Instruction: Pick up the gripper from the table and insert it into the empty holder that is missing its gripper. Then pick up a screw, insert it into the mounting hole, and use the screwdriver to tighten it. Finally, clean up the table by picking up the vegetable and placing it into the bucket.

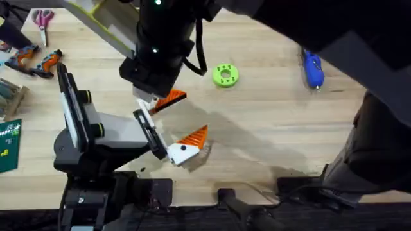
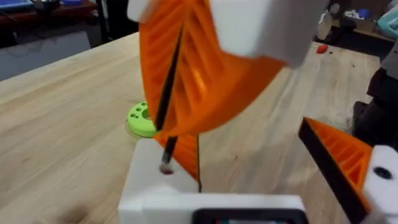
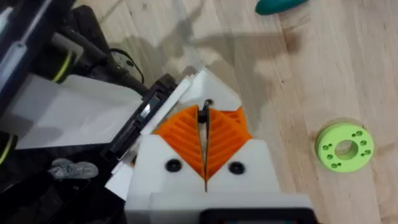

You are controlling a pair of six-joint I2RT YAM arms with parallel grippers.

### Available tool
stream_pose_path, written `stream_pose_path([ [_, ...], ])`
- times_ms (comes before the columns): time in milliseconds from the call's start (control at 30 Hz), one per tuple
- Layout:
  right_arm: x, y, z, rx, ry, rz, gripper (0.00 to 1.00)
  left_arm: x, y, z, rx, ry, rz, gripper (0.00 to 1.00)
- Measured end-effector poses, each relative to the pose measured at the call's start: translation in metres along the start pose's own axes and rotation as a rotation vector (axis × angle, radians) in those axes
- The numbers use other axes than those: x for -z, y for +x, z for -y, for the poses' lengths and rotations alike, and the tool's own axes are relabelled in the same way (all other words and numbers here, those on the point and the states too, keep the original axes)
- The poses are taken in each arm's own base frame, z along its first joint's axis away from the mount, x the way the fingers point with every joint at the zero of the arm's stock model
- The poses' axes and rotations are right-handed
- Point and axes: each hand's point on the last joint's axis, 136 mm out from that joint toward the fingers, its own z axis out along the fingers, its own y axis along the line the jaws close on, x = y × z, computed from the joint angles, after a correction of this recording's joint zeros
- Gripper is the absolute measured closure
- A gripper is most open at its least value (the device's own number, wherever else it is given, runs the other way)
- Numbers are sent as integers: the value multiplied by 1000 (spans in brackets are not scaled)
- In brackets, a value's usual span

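1. The right gripper [image 3: 205, 134] has its orange ribbed pads pinched together on a thin dark pin, which I take to be the screw [image 2: 168, 106].
2. The screw's lower end touches the white block [image 2: 155, 180] on one jaw of the left gripper [image 1: 168, 136]. I judge this block to be the holder and the step to be seating the screw in its hole.
3. The left gripper lies near the table's near edge, about midway along it. Its jaws stand wide apart and grasp nothing.
4. An orange edge shows just behind the screw tip. I cannot tell whether that is the loose finger piece already seated.
5. To do the step well, keep the screw in line with the hole and push straight along its axis. Let go only once it stands by itself.
6. The left arm should stay motionless, since a small shift would move the hole off line.
7. The blue screwdriver [image 1: 313, 67] lies near the table's far right corner, well apart from the grippers.
8. A green card [image 1: 9, 146] at the table's left edge carries white print too small to read. No other writing is legible.
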Motion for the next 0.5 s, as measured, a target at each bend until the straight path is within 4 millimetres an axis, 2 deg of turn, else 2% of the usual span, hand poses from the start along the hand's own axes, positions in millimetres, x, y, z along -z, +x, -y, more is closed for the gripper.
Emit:
stream_pose_path([
  [500, 0, 3, 0, -2, -2, -14, 995, 0, 0, 0, 0, 0, 0, 15],
])
